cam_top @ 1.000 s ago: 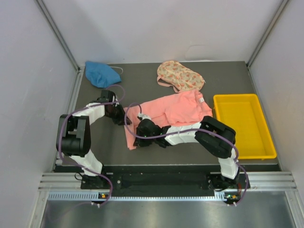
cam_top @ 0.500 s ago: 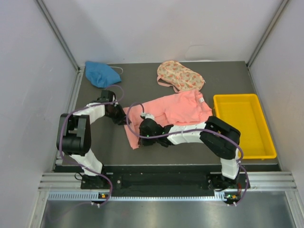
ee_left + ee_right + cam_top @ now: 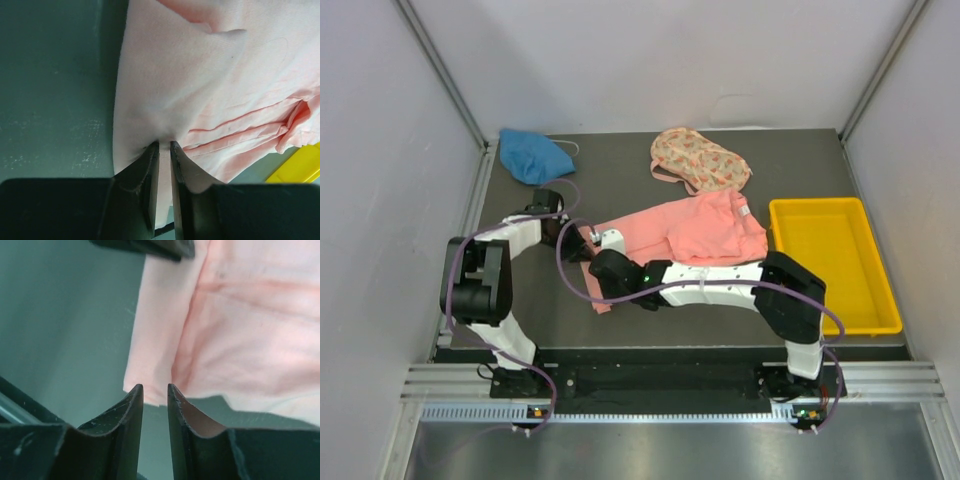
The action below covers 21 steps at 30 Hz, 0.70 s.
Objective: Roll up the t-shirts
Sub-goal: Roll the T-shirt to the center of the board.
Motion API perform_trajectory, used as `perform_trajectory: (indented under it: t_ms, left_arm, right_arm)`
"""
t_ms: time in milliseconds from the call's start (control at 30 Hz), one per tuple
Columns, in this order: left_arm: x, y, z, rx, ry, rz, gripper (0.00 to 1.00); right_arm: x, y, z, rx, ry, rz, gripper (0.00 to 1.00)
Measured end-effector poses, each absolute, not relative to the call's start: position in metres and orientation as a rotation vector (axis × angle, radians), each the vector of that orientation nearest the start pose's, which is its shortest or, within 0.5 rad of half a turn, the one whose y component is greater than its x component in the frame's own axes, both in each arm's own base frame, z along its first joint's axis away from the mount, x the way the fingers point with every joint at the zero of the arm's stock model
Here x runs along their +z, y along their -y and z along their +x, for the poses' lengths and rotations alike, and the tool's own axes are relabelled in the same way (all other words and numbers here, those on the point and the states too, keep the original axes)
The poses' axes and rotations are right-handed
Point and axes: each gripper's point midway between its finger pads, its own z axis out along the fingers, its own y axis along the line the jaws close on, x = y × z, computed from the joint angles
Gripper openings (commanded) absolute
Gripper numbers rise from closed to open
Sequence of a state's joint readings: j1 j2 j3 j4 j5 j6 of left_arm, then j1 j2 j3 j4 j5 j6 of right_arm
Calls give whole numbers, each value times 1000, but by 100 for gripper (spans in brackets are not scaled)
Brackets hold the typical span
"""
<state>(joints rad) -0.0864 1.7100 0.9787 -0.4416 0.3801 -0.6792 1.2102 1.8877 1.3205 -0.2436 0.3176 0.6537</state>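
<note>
**Top view.** Salmon-pink t-shirt [image 3: 705, 230] lies mid-worktop [image 3: 620, 190], creased and partly folded over itself, its white tag on the right side near the yellow tray [image 3: 825, 262]. Blue t-shirt [image 3: 535, 155] is bunched at the far left and the floral t-shirt [image 3: 700, 160] at far centre, both well apart from me. My left gripper [image 3: 578, 245] and right gripper [image 3: 595, 265] crowd the pink shirt's left edge, just beside each other. The tray holds nothing.

**Left wrist.** Left gripper [image 3: 164, 146] jaws are pinched nearly together on the shirt's edge, and the cloth puckers into them. A corner of the tray [image 3: 300, 167] shows, but its inside is out of view.

**Right wrist.** Right gripper [image 3: 154, 390] jaws are narrow, a slit between them. The shirt's near-left corner [image 3: 150, 365] lies at the tips with worktop showing below. No cloth is nipped.

**Risks.**
- The left bite looks shallow, so a hard pull could slip it free.
- If the right closes past the corner it takes nothing, and the roll would start on one side and skew.
- With the grippers this close, turning them together could knock them.
- Existing folds may roll in lumpy.
</note>
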Motion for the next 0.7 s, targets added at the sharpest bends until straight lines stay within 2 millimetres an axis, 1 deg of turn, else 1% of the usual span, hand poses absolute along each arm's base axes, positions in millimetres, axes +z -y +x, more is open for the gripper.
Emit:
perform_trajectory:
  t_ms: [67, 167, 267, 367, 500, 600, 700]
  left_arm:
    - [34, 118, 329, -716, -2738, -721, 21]
    - [34, 118, 330, -712, -2745, -723, 21]
    - [33, 118, 331, -711, -2753, -717, 21]
    - [33, 118, 332, -709, -2762, -706, 21]
    - [33, 118, 332, -707, -2771, -696, 21]
    - [32, 118, 333, -705, -2780, -692, 21]
    - [32, 118, 333, -702, -2785, -680, 21]
  right_arm:
    - [90, -451, 206, 503, -2304, -539, 31]
    - [106, -467, 217, 469, -2233, -580, 35]
    - [112, -481, 221, 442, -2176, -637, 35]
    - [103, -488, 219, 393, -2146, -706, 35]
    - [78, -488, 219, 321, -2145, -786, 36]
    - [63, -487, 221, 263, -2144, -829, 41]
    - [56, -491, 226, 198, -2122, -857, 43]
